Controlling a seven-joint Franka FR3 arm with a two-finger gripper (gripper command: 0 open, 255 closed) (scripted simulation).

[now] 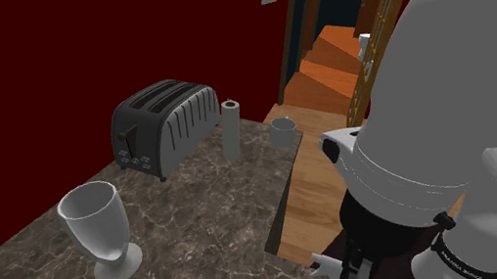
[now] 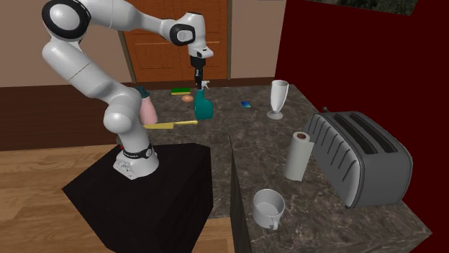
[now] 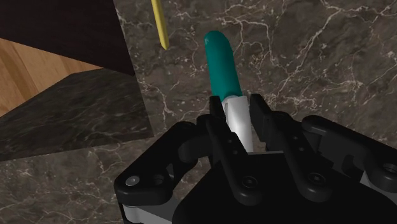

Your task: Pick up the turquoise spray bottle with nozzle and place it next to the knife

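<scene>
Here — gripper (image 3: 236,107) snug around spray bottle (image 3: 219,60).

The spray bottle (image 3: 221,63) looks smooth and glossy, the counter (image 1: 206,208) polished veined marble.

A home kitchen: a toaster (image 1: 164,125), paper towel roll (image 1: 231,129) and mug (image 1: 284,131) on a marbled tabletop (image 1: 208,210), wooden stairs (image 1: 326,66) beyond

dim, even light throughout; shadows faint and soft
</scene>
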